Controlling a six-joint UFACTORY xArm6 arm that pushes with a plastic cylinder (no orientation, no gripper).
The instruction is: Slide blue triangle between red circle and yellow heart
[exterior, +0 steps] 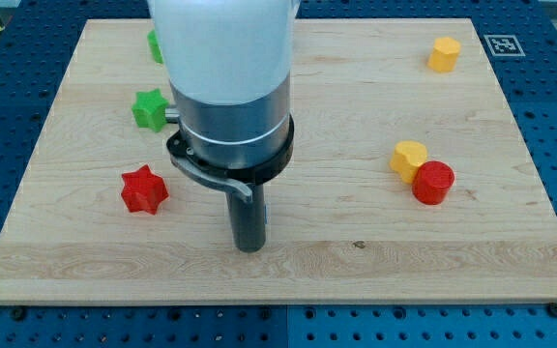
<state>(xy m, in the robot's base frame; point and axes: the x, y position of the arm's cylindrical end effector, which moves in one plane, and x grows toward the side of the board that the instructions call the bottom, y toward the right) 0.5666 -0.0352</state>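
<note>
The red circle point(433, 182) sits at the view's right, touching the yellow heart point(408, 159) just up and left of it. Only a thin edge of the blue triangle shows, just right of my tip; the arm's white and grey body hides part of the board. My tip point(249, 246) rests on the board at the lower middle, far left of the red circle and yellow heart and to the right of the red star point(144, 189).
A green star point(149, 108) lies left of the arm body. Another green block point(155, 44) peeks out at the top left, partly hidden. A yellow hexagon point(444, 53) sits at the top right. The wooden board point(375, 261) lies on a blue perforated table.
</note>
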